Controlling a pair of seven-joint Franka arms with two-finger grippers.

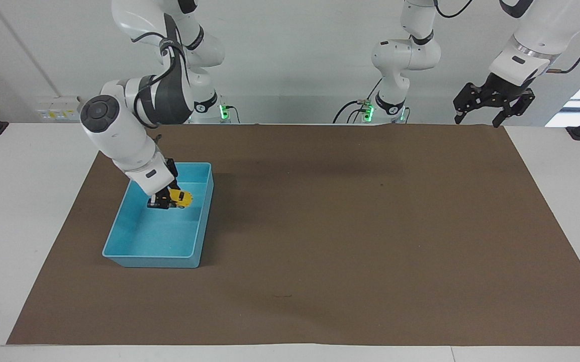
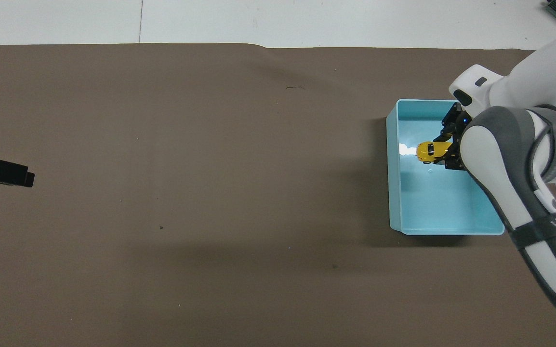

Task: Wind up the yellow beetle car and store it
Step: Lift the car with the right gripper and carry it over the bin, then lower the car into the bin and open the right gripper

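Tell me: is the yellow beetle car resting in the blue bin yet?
Not yet: the yellow beetle car hangs, clamped in the right gripper, over the blue bin; whether it touches the floor, cannot tell.

A robotics lab: two Franka arms bolted at a mat-covered table (image 1: 33,201).
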